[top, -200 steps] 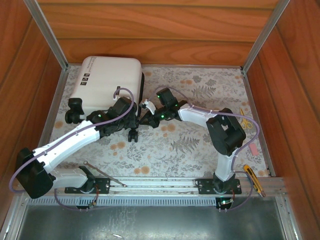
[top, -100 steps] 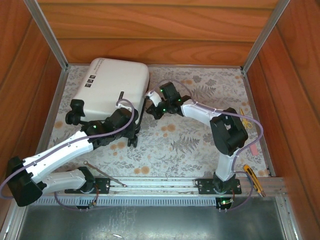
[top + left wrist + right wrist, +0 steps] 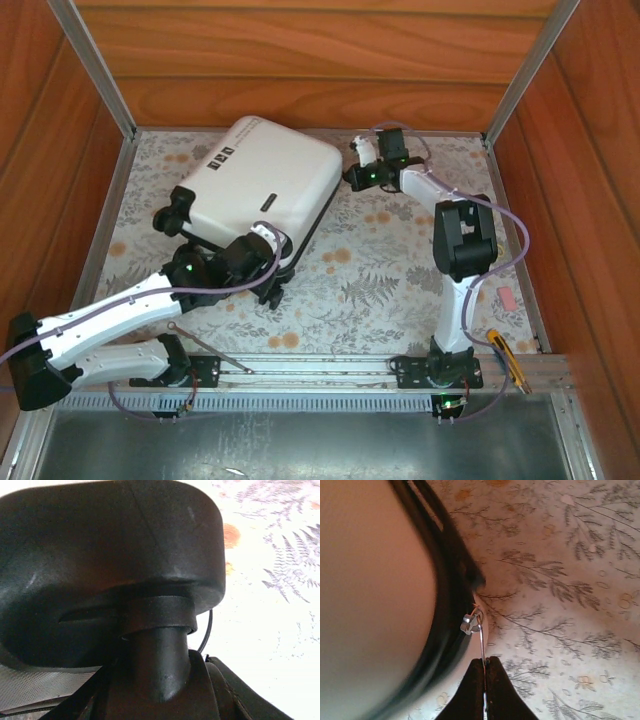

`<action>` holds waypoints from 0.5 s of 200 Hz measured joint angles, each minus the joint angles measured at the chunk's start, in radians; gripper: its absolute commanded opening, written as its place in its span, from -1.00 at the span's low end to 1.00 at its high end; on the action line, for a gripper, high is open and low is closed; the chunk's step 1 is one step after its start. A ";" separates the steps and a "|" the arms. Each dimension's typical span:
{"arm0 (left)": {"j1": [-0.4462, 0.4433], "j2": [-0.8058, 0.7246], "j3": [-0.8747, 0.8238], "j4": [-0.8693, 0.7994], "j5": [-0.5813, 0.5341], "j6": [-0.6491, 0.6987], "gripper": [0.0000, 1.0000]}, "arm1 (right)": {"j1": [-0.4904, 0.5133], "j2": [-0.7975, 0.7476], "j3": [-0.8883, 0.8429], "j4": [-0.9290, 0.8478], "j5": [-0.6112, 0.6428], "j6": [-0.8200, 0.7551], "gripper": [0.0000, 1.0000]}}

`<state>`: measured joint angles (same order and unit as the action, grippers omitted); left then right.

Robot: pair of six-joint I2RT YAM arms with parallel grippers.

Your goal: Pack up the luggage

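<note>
The luggage (image 3: 262,180), a white hard-shell suitcase with black wheels and trim, lies closed and askew at the back left of the table. My left gripper (image 3: 268,262) is at its near corner, shut around the black stem of a caster wheel (image 3: 110,565); in the left wrist view the gripper (image 3: 165,680) clasps that stem from below. My right gripper (image 3: 350,172) is at the case's right corner. In the right wrist view it (image 3: 485,667) is shut on the thin metal zipper pull (image 3: 481,635), beside the white shell (image 3: 370,580) and its black zipper band.
A yellow utility knife (image 3: 508,360) and a pink eraser (image 3: 507,297) lie near the right edge. A thin metal rod (image 3: 205,345) rests by the left arm's base. Wooden walls and aluminium posts close the table in. Patterned cloth (image 3: 380,270) lies bare between the arms.
The suitcase has swung clockwise and shifted right. My right gripper moved to the back right along the case's edge with the zipper pull. My left gripper followed the wheel.
</note>
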<state>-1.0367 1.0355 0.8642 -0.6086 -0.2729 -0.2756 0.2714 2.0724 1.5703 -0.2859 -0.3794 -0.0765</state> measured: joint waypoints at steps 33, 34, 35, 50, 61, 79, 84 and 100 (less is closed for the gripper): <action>-0.019 -0.055 -0.051 0.048 -0.003 0.122 -1.00 | -0.056 0.022 0.051 -0.112 -0.101 -0.066 -1.00; -0.019 -0.057 -0.053 0.049 -0.003 0.127 -1.00 | -0.057 0.023 0.051 -0.113 -0.104 -0.070 -1.00; -0.020 -0.059 -0.054 0.049 -0.003 0.130 -1.00 | -0.058 0.023 0.051 -0.115 -0.109 -0.076 -1.00; -0.021 -0.115 -0.089 0.054 -0.004 0.196 -1.00 | -0.070 0.027 0.052 -0.136 -0.168 -0.141 -1.00; -0.022 -0.175 -0.119 0.045 -0.004 0.253 -1.00 | -0.078 0.031 0.052 -0.143 -0.216 -0.186 -1.00; -0.023 -0.276 -0.166 0.027 -0.004 0.340 -1.00 | -0.088 0.042 0.056 -0.154 -0.310 -0.231 -1.00; -0.023 -0.307 -0.178 0.019 -0.005 0.365 -1.00 | -0.092 0.051 0.067 -0.161 -0.343 -0.232 -1.00; -0.023 -0.393 -0.210 -0.003 -0.009 0.435 -1.00 | -0.102 0.088 0.127 -0.179 -0.436 -0.220 -1.00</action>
<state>-1.0592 0.6430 0.6540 -0.6117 -0.2821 0.1593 0.1696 2.1601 1.6974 -0.4652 -0.8158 -0.2970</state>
